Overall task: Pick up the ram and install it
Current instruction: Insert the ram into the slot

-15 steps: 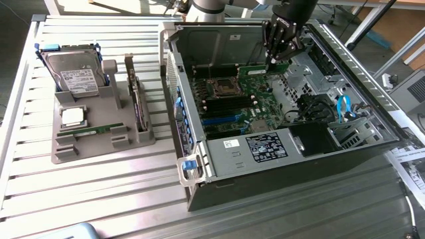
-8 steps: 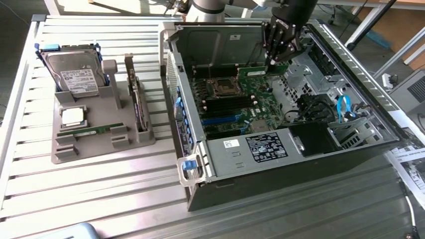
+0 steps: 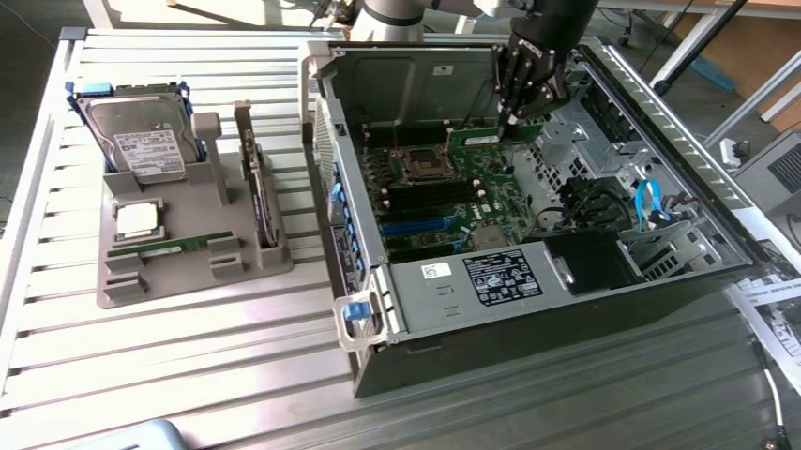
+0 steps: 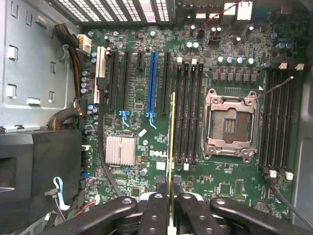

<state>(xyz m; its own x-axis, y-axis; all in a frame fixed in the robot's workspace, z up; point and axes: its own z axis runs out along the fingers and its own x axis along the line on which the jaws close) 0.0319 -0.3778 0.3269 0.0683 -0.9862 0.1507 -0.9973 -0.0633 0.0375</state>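
My gripper hangs inside the open computer case, near its far wall, shut on the ram. The ram is a thin green stick held level above the motherboard. In the wrist view the ram shows edge-on, pinched between the black fingers of the gripper. It lies alongside the black memory slots, which sit beside the empty CPU socket. I cannot tell how high it is above the slots.
A grey parts holder on the slatted table at the exterior view's left carries a hard drive, a square CPU chip, another green stick and an upright card. More memory slots flank the socket's other side. Cables crowd the case.
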